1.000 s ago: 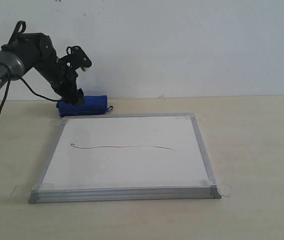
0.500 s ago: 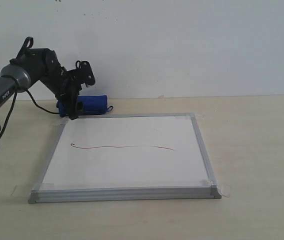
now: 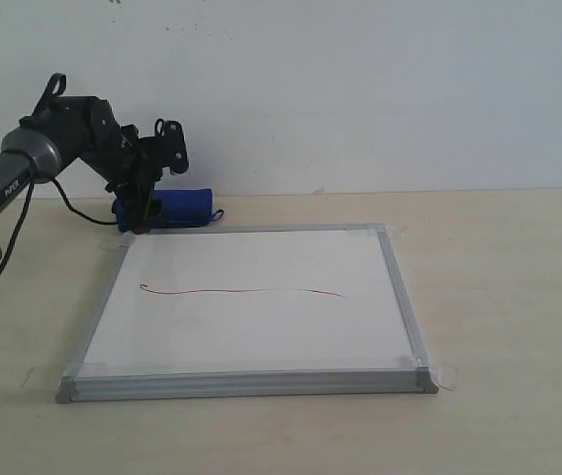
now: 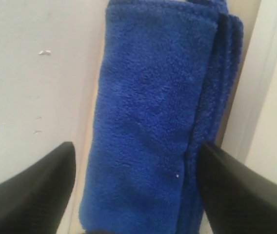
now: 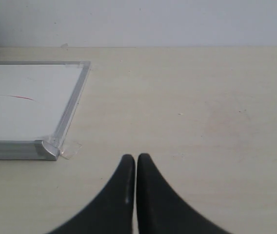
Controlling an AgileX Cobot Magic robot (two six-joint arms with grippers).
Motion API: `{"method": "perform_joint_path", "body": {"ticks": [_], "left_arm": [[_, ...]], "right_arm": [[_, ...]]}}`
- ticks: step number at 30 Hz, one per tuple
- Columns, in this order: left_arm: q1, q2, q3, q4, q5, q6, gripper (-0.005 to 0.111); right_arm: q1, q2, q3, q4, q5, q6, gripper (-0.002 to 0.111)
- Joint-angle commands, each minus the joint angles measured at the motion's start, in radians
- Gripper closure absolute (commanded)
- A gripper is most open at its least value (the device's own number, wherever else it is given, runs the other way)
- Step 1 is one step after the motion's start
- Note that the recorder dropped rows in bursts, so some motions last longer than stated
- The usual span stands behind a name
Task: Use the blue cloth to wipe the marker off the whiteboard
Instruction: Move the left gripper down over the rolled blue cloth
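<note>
At the far left corner of the whiteboard [image 3: 261, 336], just beyond its frame and close under the wall, the blue cloth [image 3: 184, 207] lies as a rolled bundle on the desk [image 3: 499, 297]. The left arm [image 3: 34, 153] reaches over it. Its jaws stand wide and hold nothing, and the left wrist view shows one of the fingers [image 4: 29, 192] on each side of the roll. Whether the tips touch the fabric cannot be told. The marker [image 3: 246, 291] runs unwiped across the middle of the board, well apart from the cloth. The right jaws are pressed together and empty, over bare desk beside a corner of the board.

The step in hand looks like the pick-up, and the risks lie there. The roll sits in a narrow strip between wall and frame. A finger coming down on the board side could land on the metal edge instead of the desk, leaving the grip shallow or shifting the board. The wall-side finger has little room either and might scrape. The bundle is soft and loosely rolled, so a pinch that catches only the outer layers could let it unroll and trail when lifted. A trailing cloth would wipe poorly or drag across the frame.
</note>
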Motion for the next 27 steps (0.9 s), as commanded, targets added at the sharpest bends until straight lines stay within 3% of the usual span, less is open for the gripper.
{"method": "perform_joint_path", "body": {"ticks": [1, 10, 16, 27], "left_arm": [[-0.009, 0.003, -0.005, -0.004, -0.017, 0.004, 0.040], [-0.009, 0.021, -0.005, -0.022, -0.024, 0.062, 0.041], [-0.009, 0.022, -0.005, -0.026, 0.001, 0.069, 0.051], [-0.013, 0.024, -0.005, -0.026, 0.039, 0.069, 0.051]], "right_arm": [[-0.005, -0.005, -0.001, -0.004, -0.003, 0.000, 0.107], [-0.005, -0.005, -0.001, -0.004, -0.003, 0.000, 0.107], [-0.005, -0.005, -0.001, -0.004, -0.003, 0.000, 0.107], [-0.005, -0.005, -0.001, -0.004, -0.003, 0.000, 0.107]]}}
